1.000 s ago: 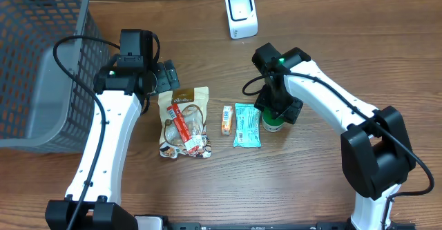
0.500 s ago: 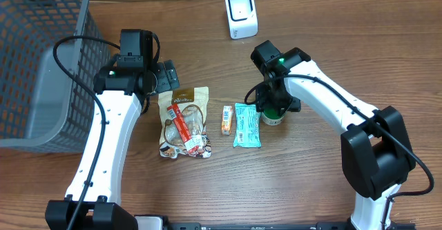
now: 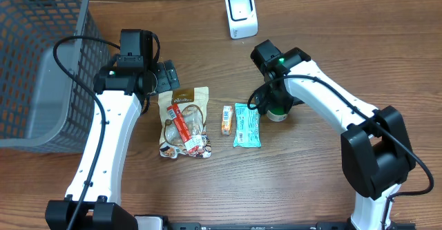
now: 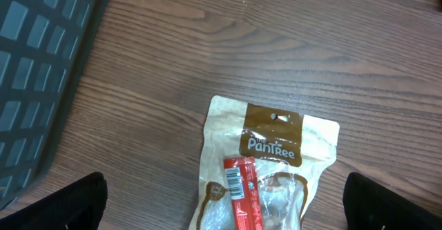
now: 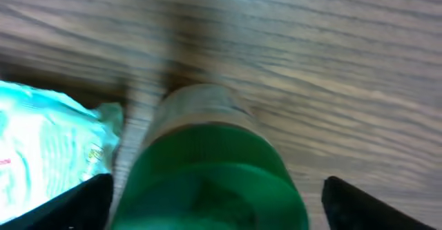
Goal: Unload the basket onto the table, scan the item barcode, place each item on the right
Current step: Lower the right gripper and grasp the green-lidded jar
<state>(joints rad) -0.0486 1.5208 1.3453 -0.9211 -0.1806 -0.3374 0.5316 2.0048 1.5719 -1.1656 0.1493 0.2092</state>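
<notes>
Right gripper [image 5: 217, 206]: jaws spread wide, gripping nothing.
Item: small clear bottle with a green screw cap [image 5: 210, 175], upright on the wooden bench [image 5: 345, 43], directly beneath and between the right jaws, with a gap on both sides.
Neighbour: teal plastic packet [image 5: 48, 140], just beside one right fingertip and near the bottle; contact between the two unclear.
Left gripper [image 4: 224, 202]: jaws equally wide, empty, above the brown paper snack pouch [image 4: 269, 154].
Step, as judged: taking hold of the bottle for the trip to the white box-shaped scanner [image 3: 241, 14], well beyond the right jaws.
Doing it well: centre over the cap, descend to the body below it, keep the near fingertip off the packet, close gently and squarely to avoid tipping.
Barcode: not visible on the bottle from here; likely needs turning toward the scanner window once lifted.
</notes>
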